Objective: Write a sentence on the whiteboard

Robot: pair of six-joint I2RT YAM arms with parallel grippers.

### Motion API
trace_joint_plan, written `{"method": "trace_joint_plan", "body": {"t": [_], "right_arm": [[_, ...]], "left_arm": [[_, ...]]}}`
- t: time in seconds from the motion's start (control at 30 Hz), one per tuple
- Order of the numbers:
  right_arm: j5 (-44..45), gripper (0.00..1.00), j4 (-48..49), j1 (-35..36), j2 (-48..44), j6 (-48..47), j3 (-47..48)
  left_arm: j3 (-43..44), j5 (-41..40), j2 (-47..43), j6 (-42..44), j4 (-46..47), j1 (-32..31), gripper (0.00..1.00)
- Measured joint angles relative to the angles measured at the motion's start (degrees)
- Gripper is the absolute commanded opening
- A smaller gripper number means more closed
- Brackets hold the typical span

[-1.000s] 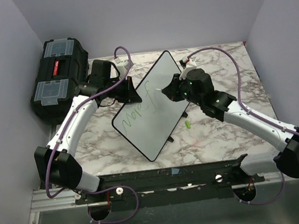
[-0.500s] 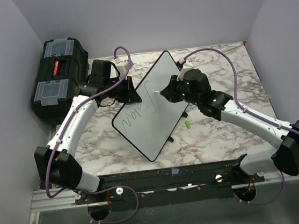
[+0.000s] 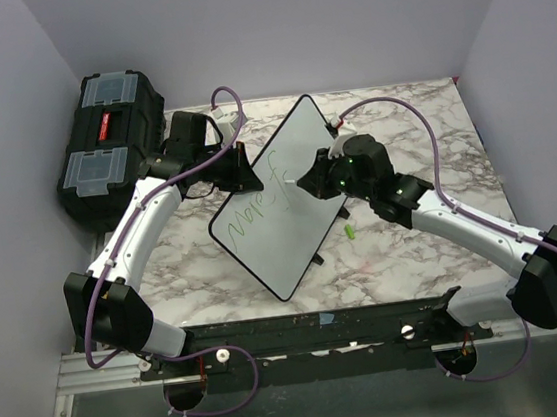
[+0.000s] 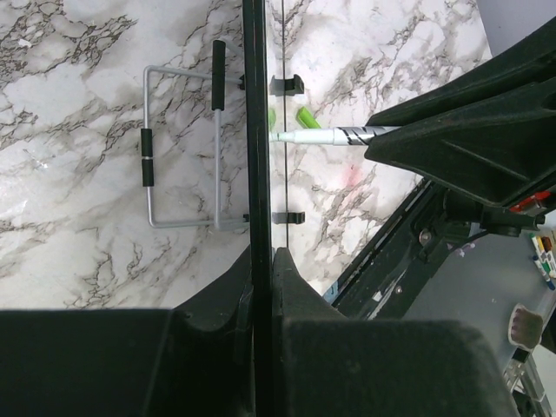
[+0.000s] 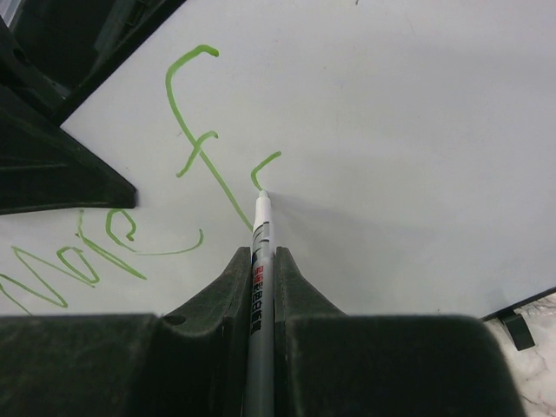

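**Desk:** Where does the whiteboard (image 3: 286,253) stand?

**Photographer:** In the middle of the marble table (image 3: 401,134). It is tilted, with its white face turned towards the right arm, and runs on a diagonal from near centre to far right. A black toolbox (image 3: 109,137) sits well apart at the far left.

**Desk:** Who holds it?

**Photographer:** The left gripper (image 3: 243,170) does. Its fingers are pressed together on the board's far-left rim. The left wrist view shows that rim edge-on between the two fingers.

**Desk:** And the right arm?

**Photographer:** The right gripper (image 5: 261,257) pinches a grey marker (image 5: 259,291), which lies in line with the fingers. The marker's white tip touches the board at the bottom of a short green hook.

**Desk:** What does the sentence (image 5: 196,149) say so far?

**Photographer:** It is loose green handwriting, a word at the near left and a tall "f" shape beside the fresh stroke. I cannot read it with confidence.

**Desk:** Anything else on the table?

**Photographer:** A small green cap (image 3: 348,231) lies just beside the board's right edge. A wire stand (image 4: 178,148) lies flat on the marble behind the board.
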Motion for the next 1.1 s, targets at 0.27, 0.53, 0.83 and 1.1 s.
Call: {"method": "trace_joint_plan", "body": {"t": [0.27, 0.53, 0.83, 1.1], "right_arm": [[2.5, 0.01, -1.3, 0.0, -0.4, -0.2, -0.7], [6.0, 0.01, -3.7, 0.0, 0.8, -0.7, 1.4], [7.2, 0.01, -4.3, 0.0, 2.7, -1.6, 5.2], [4.0, 0.01, -3.1, -0.1, 2.8, -3.2, 5.8]], "left_arm": [[0.0, 0.0, 0.0, 0.0, 0.0, 0.0, 0.0], [0.0, 0.0, 0.0, 0.0, 0.0, 0.0, 0.0], [0.0, 0.0, 0.0, 0.0, 0.0, 0.0, 0.0], [0.0, 0.0, 0.0, -0.1, 0.0, 0.0, 0.0]]}}
